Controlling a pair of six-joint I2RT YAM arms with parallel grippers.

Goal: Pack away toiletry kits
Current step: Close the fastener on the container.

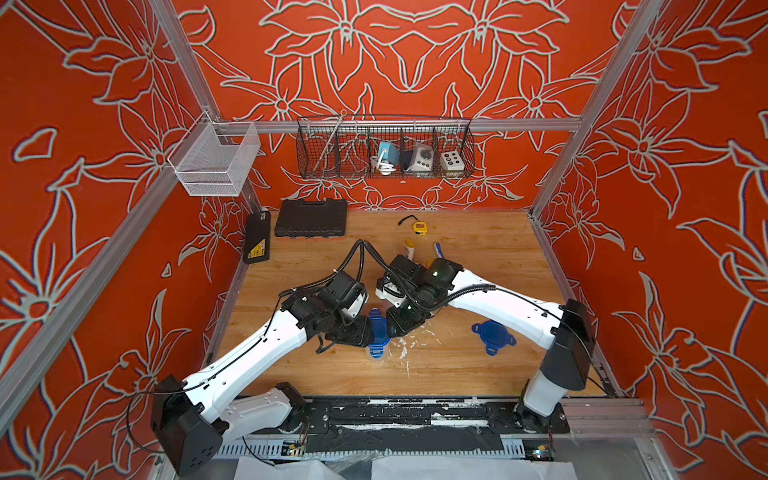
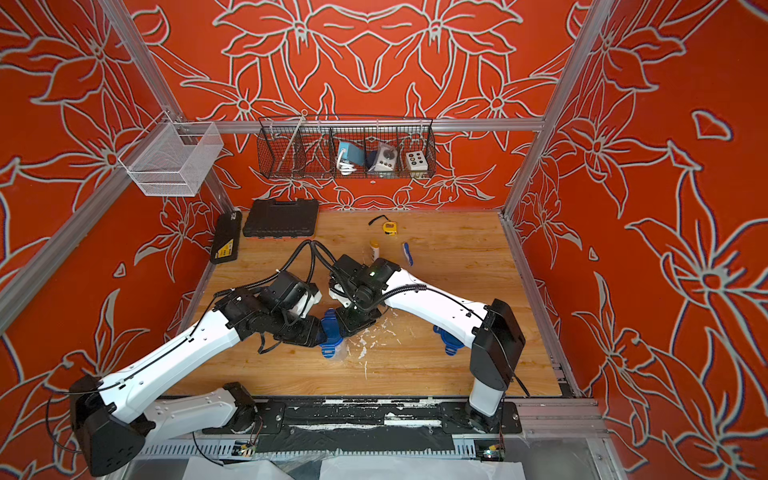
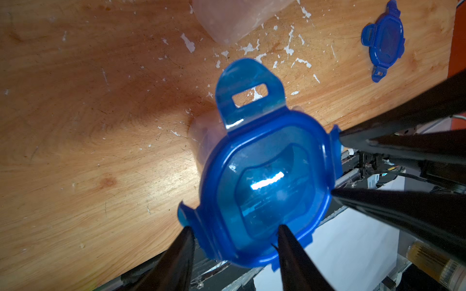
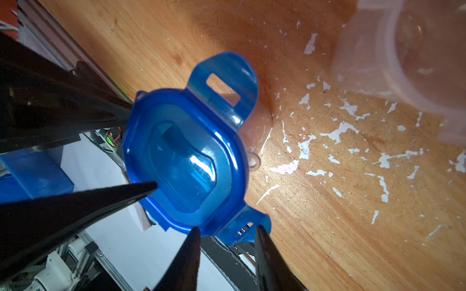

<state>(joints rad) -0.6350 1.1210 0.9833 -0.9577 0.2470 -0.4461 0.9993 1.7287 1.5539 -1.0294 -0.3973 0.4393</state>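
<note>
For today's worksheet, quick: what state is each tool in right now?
Left tool: open, tips on the lid.
Right tool: astride a lid tab; grip cannot be told.

The bare wooden tabletop (image 1: 478, 374) lies open along the front edge and in the far right corner; a loose blue four-tab plastic lid (image 1: 493, 336) lies at the right, close beside the right arm; the middle is crowded, with the left gripper (image 3: 234, 228) and right gripper (image 4: 228, 229) flanking the clear plastic cup with a blue lid (image 1: 377, 332), and an open clear plastic cup (image 4: 403, 63) near it; farther back a white yellow-capped bottle (image 1: 409, 248), a slim blue-and-white toiletry piece (image 1: 439, 250) and a yellow tape measure (image 1: 419, 227) lie in the way; a flat black tool case (image 1: 311, 218) and a narrow black case (image 1: 257, 237) block the far left corner.
</note>
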